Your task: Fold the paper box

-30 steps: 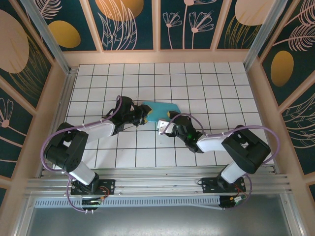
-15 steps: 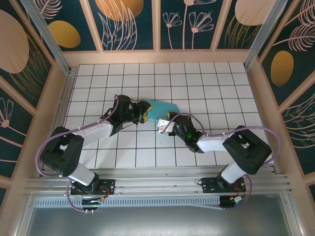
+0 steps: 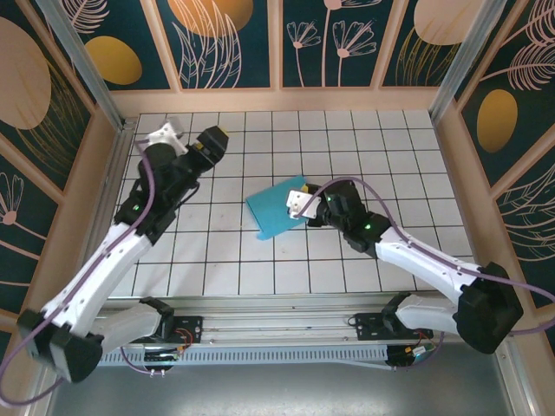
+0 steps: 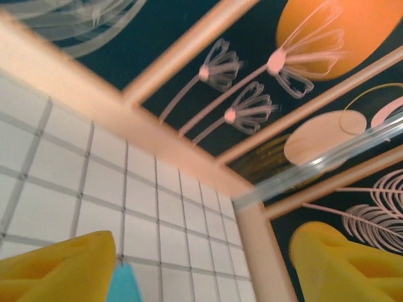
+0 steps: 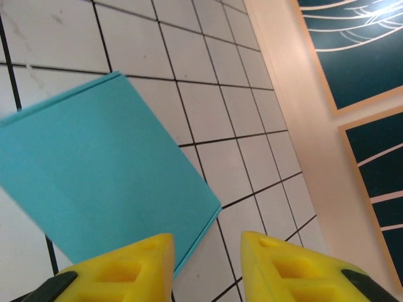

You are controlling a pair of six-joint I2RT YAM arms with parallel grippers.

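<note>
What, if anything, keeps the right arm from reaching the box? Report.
Likely nothing, so yes. The right end effector hovers open at the edge of the box, and the left end effector is away at the far left.

Worktop [image 3: 364,147]: white square tiles with dark grid lines, and a pale wood rim on the left, right and far sides. An aluminium rail [image 3: 277,329] runs along the near edge. One item lies directly on the tiles: the paper box [image 3: 276,211], turquoise side up and folded flat. It sits about mid-width, slightly nearer the near edge than the far one, well apart from all four corners. It is turned off the grid, with one corner toward the far edge and one toward the near edge. Right wrist view: box [image 5: 107,163] flat on the tiles [image 5: 208,113], grid lines running under it, thin layered edge along its right side. Left wrist view: tiles [image 4: 101,207] up to the far-right corner, blurred; turquoise sliver of box [image 4: 124,283] at the bottom.
</note>
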